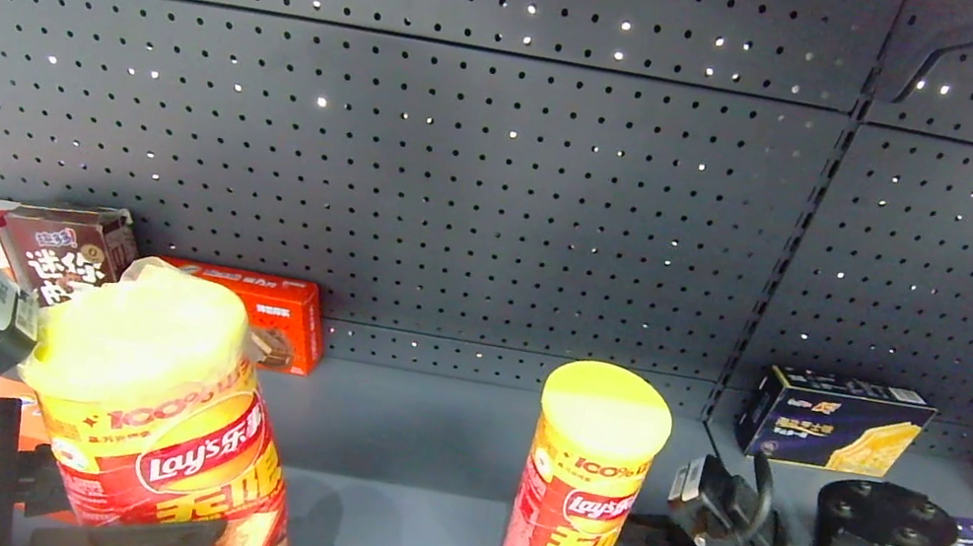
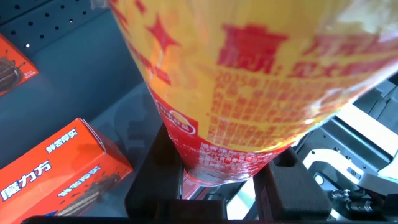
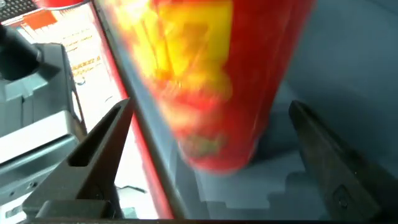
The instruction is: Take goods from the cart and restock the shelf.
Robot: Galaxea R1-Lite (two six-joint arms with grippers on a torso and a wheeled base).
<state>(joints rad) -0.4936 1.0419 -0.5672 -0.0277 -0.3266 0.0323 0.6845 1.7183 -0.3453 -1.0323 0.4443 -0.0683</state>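
My left gripper (image 2: pixel 214 186) pinches the base of a glossy, tilted chip tube (image 2: pixel 249 81), with an orange carton (image 2: pixel 56 174) just beside the fingers. My right gripper (image 3: pixel 208 112) is spread, with gaps on both sides of a second tube (image 3: pixel 211 81) standing upright by the shelf's front edge (image 3: pixel 149 162). The head view adds open grey deck (image 1: pixel 417 441) beyond, then the perforated back panel (image 1: pixel 458 208).

Shop: dark pegboard-backed display shelf (image 1: pixel 416 446) stocked with boxed snacks (image 1: pixel 264 314) and crisp tubes (image 1: pixel 583 490).
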